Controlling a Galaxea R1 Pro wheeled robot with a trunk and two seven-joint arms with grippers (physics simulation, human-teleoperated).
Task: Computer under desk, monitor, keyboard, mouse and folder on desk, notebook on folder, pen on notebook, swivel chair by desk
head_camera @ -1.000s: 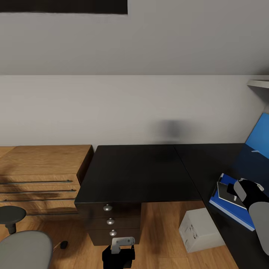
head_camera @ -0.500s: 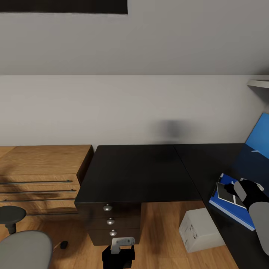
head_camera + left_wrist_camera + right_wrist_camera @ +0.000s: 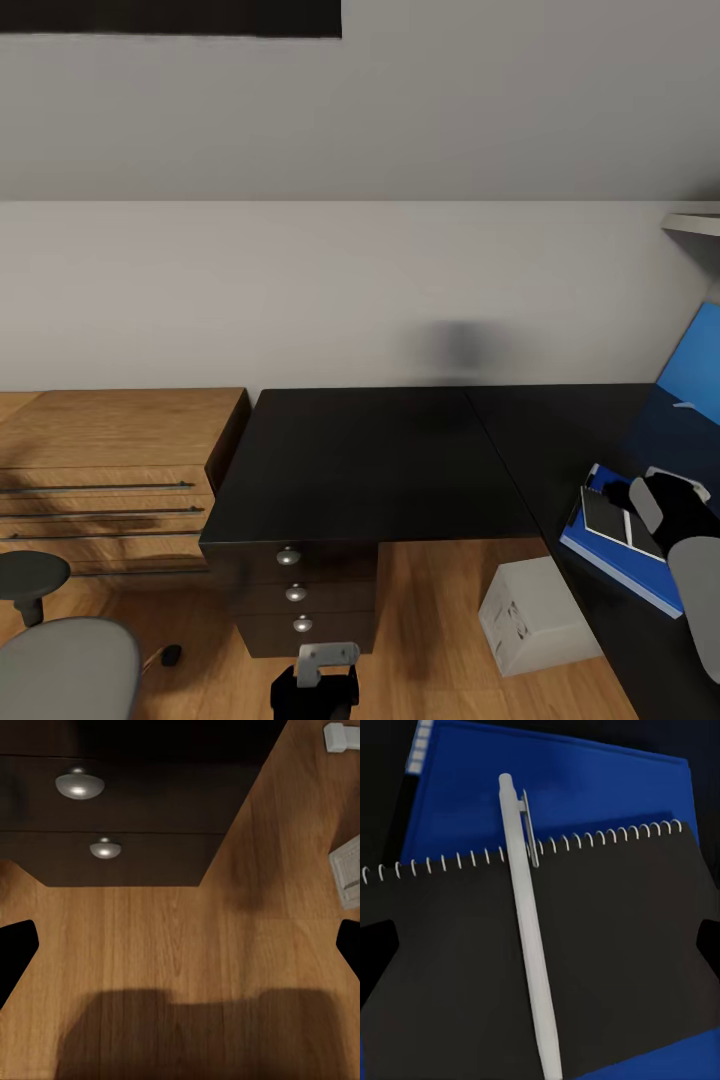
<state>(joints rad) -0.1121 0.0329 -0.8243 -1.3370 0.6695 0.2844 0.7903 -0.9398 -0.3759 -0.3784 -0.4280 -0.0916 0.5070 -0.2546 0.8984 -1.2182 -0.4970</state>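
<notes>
**Pen sitting on the stack, claw hanging over it**

My right claw [image 3: 540, 934] is hovering spread apart above the pen [image 3: 529, 922], which is lying on the notebook [image 3: 607, 945] over the folder [image 3: 562, 787] on the desk [image 3: 380, 460]. Any sideways brush risks rolling the pen off. Nothing is blocking me; the computer [image 3: 535, 612] is sitting below.

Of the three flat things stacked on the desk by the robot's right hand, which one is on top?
The white pen. It lies across the dark spiral notebook, which in turn rests on the blue folder at the bottom.
</notes>
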